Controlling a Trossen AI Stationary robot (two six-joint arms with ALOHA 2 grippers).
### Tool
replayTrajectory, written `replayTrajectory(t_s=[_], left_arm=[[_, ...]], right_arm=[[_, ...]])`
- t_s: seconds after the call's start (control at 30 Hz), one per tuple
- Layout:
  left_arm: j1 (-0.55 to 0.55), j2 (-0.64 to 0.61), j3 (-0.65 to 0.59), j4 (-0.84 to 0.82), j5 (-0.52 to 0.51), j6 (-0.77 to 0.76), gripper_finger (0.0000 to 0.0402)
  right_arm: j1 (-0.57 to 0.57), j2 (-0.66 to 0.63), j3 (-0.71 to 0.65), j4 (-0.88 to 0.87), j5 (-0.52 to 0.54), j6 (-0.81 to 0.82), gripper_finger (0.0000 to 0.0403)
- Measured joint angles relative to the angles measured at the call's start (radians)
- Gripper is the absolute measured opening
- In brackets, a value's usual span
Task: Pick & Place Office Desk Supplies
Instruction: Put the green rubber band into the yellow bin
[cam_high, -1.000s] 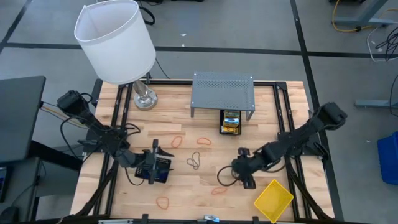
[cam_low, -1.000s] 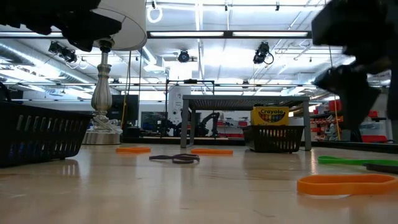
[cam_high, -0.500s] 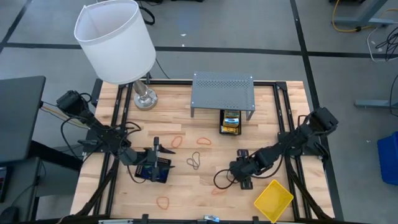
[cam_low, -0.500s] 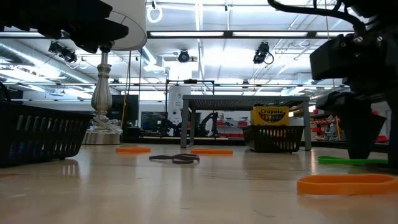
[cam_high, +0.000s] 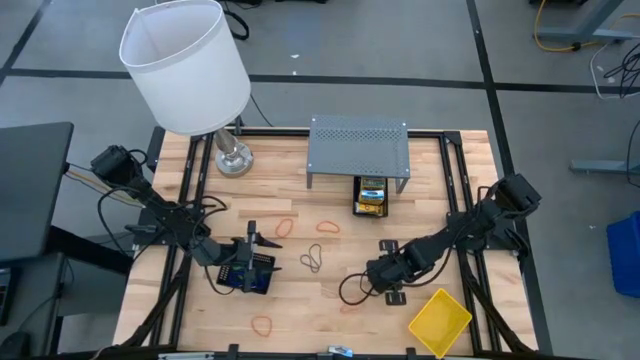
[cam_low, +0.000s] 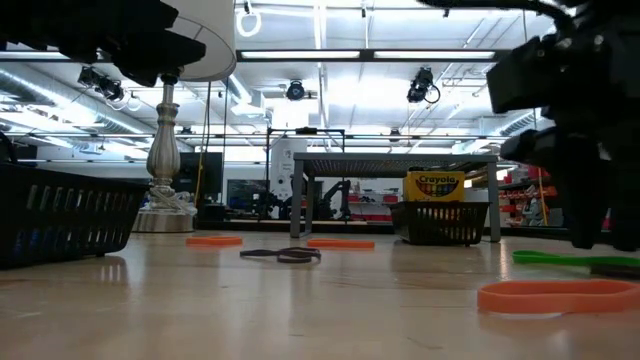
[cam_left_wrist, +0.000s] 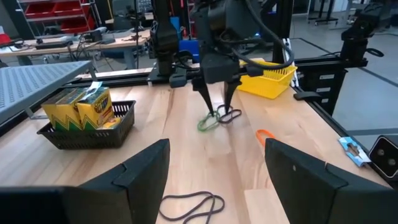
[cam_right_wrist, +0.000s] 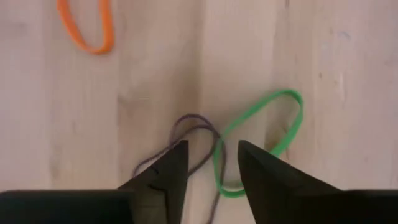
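Two hands parted: right hand (cam_right_wrist: 211, 171) straddles the green band (cam_right_wrist: 258, 140); left hand (cam_left_wrist: 214, 171) hovers.

A light wooden table (cam_high: 300, 190) is carrying everything. A grey perforated shelf (cam_high: 358, 146) is standing at its far edge, with a lamp base (cam_high: 233, 158) sitting toward the far left corner. A black mesh tray (cam_high: 371, 205) is resting beside the shelf. A yellow tray (cam_high: 440, 321) is lying near the near right corner. Rubber bands are lying scattered: orange (cam_high: 263, 325), dark (cam_high: 312, 260), green (cam_right_wrist: 261, 134), purple (cam_right_wrist: 186, 140).
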Motion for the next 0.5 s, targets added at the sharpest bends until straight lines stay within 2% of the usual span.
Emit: replayTrajectory(t_s=[0.27,0.5], left_arm=[[-0.001,0.000,0.000,-0.001,0.000,-0.005,0.0266],[-0.001,0.000,0.000,-0.009,0.000,-0.008,0.0266]], right_arm=[[-0.040,0.000,0.017,-0.011,-0.001,-0.008,0.0225],[-0.099,0.025,0.017,0.021,0.001,-0.050,0.0232]])
